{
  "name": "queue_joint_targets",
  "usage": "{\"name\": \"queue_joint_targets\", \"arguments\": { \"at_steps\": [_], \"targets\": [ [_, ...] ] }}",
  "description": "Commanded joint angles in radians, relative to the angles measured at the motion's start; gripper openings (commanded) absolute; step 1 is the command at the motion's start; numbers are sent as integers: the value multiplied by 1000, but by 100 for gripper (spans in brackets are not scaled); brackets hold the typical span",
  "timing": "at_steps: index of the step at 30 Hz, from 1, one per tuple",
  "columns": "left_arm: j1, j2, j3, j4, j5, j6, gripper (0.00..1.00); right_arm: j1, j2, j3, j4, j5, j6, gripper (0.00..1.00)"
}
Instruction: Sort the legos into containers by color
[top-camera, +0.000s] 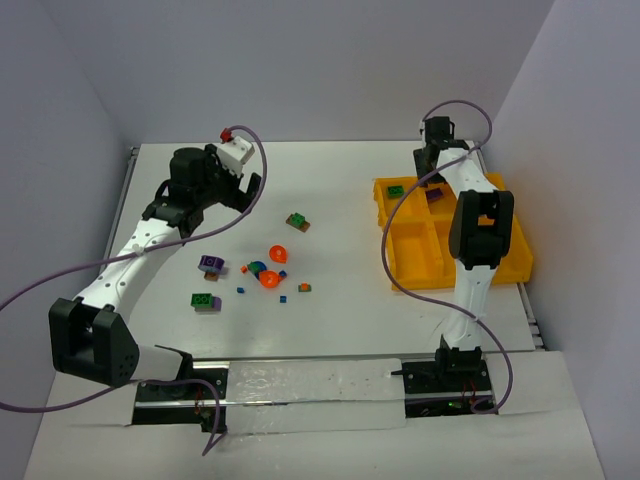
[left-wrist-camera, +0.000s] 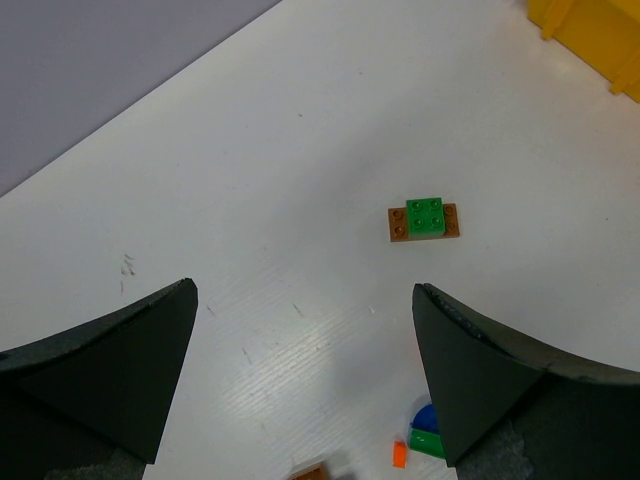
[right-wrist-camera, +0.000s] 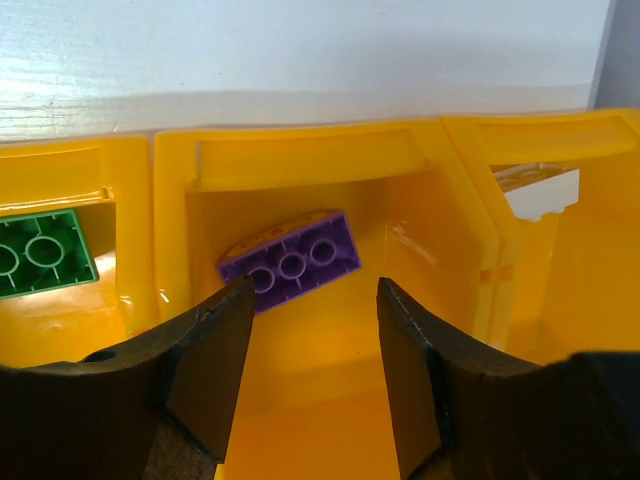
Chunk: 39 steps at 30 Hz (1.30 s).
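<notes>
Right pincer (right-wrist-camera: 313, 300) fingers, closest in view, stand apart w/ nothing between, hanging over the tray (right-wrist-camera: 300, 160). 1 purple brick (right-wrist-camera: 290, 260) lies tilted against the back wall just ahead of the tips, and 1 green brick (right-wrist-camera: 40, 255) sits one compartment to the left, so colours stay separate, I'd say. Left pincer (left-wrist-camera: 305, 290) is also spread & empty over the table (left-wrist-camera: 250, 200), w/ a green-on-brown stack (left-wrist-camera: 425, 218) ahead and to its right, prob. my next pick. Also loose nearby: 2 more stacked pairs (top-camera: 210, 265), 2 orange dishes (top-camera: 268, 279), a few tiny bits (top-camera: 283, 298).
</notes>
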<state>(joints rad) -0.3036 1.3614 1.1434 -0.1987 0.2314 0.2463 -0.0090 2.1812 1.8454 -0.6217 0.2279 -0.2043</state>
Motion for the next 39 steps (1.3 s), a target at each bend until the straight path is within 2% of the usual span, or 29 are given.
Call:
{"name": "queue_joint_targets", "arguments": {
  "at_steps": [1,5,9,11,13,15,20,24,28,39],
  "targets": [
    [12,-38,-11,45,9,-20,99,-8,-102,47,27,29,-7,60],
    [21,-42,-21,65,25,-39,99,-19,-176,72,28,-32,-9,64],
    [38,-46,-24,77,41,-60,99,-5,-266,103,30,-208,20,79],
    [49,-50,-25,78,58,-72,99,12,-309,93,32,-319,35,81],
    [67,-54,-23,76,85,-96,99,63,-324,78,25,-490,21,81],
    [92,-54,-14,69,119,-126,99,128,-322,70,18,-559,11,82],
    [161,-56,9,42,206,-210,99,296,-171,184,-106,-723,11,82],
    [206,-62,16,22,259,-237,99,423,-34,304,-206,-743,-59,81],
    [233,-76,15,2,270,-285,99,515,84,386,-263,-688,-120,82],
    [239,-119,-37,18,261,-296,99,579,209,378,-264,-550,-176,82]
  ]
}}
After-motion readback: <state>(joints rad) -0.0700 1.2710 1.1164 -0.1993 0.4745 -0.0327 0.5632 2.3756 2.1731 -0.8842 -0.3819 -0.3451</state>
